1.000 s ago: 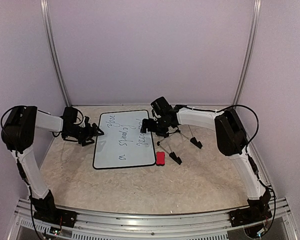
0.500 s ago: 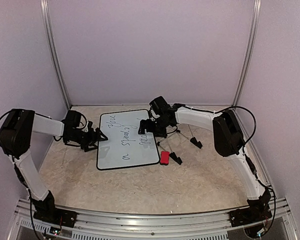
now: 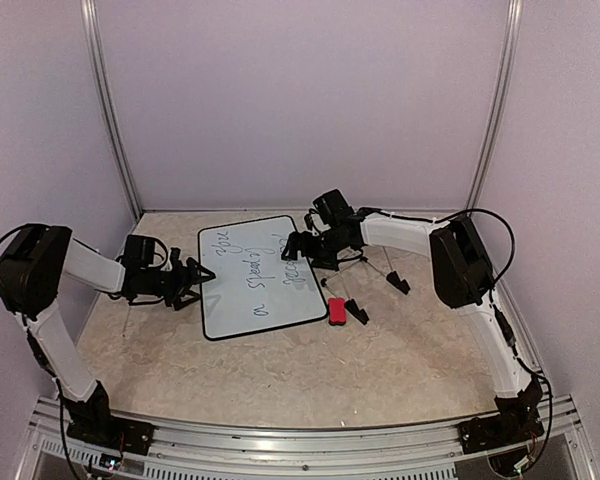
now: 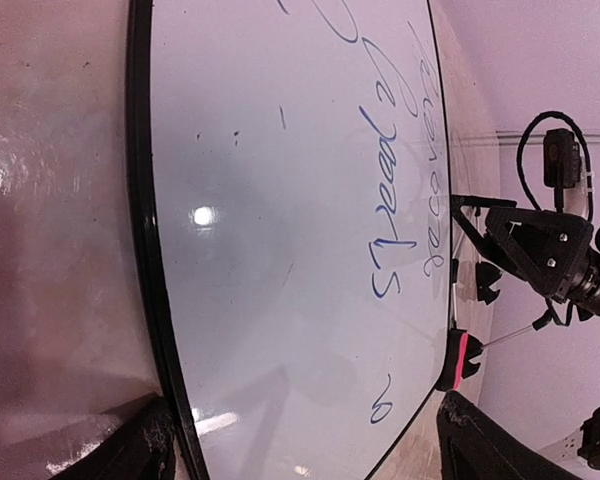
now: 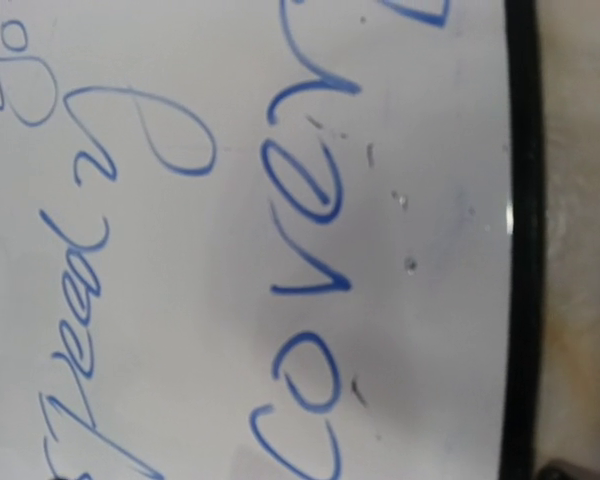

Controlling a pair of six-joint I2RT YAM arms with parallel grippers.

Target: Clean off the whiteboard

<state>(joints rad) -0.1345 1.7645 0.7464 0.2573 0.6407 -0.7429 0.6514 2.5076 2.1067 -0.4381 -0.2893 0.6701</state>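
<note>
The whiteboard (image 3: 252, 290) lies flat on the table, white with a thin black rim and blue handwriting. My left gripper (image 3: 193, 281) is at its left edge, open; in the left wrist view (image 4: 310, 465) its fingertips (image 4: 145, 450) straddle the board's left rim. My right gripper (image 3: 298, 248) is low over the board's right edge. Its wrist view shows only the writing and rim (image 5: 280, 250), with a dark tip at the bottom right corner, so it looks open. A small red eraser (image 3: 335, 311) lies by the board's right edge, also in the left wrist view (image 4: 460, 360).
A thin wire stand with black feet (image 3: 358, 313) lies right of the board, close to the eraser and under the right arm. Purple walls close in the back and sides. The marbled table (image 3: 310, 370) stretches toward the arm bases.
The whiteboard has slid to the right and turned a little, the eraser shifting right with it. The left gripper moved along with the board's edge.
</note>
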